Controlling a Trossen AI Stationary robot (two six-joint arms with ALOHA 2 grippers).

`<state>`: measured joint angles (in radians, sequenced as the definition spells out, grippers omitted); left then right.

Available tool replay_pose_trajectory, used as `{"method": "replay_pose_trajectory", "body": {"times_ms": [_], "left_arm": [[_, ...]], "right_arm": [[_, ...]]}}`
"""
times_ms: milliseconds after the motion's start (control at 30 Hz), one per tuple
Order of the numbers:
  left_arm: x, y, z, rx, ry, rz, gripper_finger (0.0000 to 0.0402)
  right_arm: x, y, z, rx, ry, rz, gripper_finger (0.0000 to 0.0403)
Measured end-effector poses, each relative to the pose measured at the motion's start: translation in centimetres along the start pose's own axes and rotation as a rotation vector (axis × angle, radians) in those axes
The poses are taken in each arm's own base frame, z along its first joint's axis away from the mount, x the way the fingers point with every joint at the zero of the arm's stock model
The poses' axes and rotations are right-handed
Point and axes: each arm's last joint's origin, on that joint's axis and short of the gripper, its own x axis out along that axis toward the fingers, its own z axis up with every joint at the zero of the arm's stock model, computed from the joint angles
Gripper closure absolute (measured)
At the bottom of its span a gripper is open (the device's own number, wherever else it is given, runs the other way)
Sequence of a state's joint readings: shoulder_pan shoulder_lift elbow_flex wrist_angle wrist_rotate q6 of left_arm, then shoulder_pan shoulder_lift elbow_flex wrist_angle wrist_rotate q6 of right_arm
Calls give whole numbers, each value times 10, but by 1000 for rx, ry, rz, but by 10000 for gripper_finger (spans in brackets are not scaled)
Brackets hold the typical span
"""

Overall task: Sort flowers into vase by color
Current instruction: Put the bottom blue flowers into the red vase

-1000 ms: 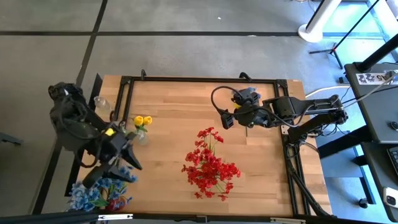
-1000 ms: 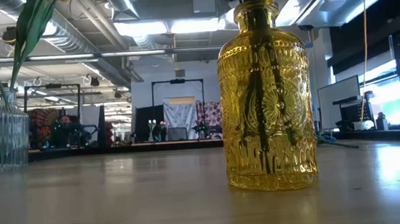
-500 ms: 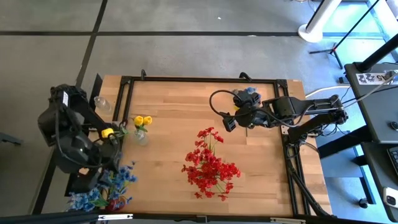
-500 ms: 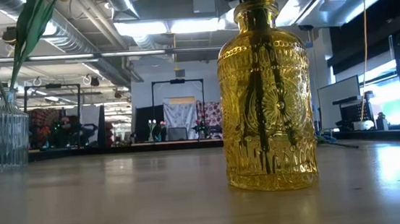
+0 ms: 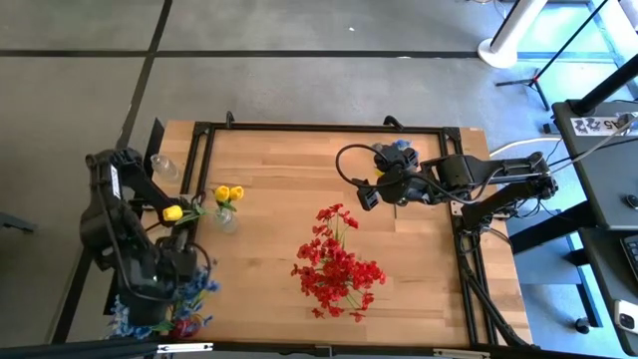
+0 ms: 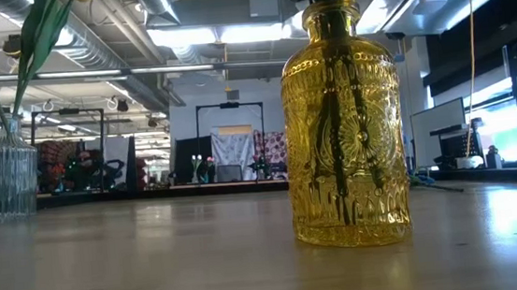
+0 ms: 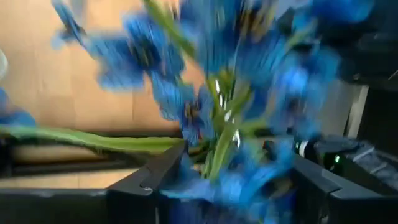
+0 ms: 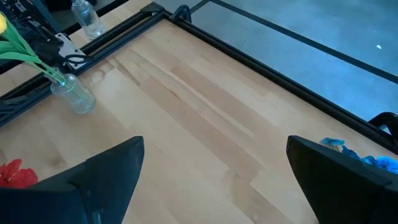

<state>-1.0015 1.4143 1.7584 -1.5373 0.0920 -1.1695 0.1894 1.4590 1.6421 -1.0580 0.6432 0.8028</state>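
My left gripper (image 7: pixel 217 180) is closing on blue flowers (image 7: pixel 236 81) near the table corner; my right gripper (image 8: pixel 211 168), fingers apart, hovers beyond the red flowers (image 5: pixel 337 267) and clear vase (image 5: pixel 227 219).

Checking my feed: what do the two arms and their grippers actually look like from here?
Both arms are dark, nearly black, jointed segments. The left arm is bulky, with a black cable looping by its gripper. The right arm carries a black cable arching over its gripper. In the wrist views, the fingers are broad, matte black wedges.
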Motion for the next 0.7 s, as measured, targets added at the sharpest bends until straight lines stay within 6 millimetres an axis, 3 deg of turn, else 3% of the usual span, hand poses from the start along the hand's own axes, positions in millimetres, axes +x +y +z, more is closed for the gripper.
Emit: {"method": "replay_pose_trajectory", "body": {"times_ms": [167,400,700], "left_arm": [[11,-3,-13,-8,66,20,254],[14,-6,-22,-45,50,40,382],[14,-18,-25,-61,26,-65,396]], "right_arm": [[0,0,0,0,-1,-1,11],[0,0,0,0,-15,-15,11],[0,-1,1,-1,-21,-21,11]]}}
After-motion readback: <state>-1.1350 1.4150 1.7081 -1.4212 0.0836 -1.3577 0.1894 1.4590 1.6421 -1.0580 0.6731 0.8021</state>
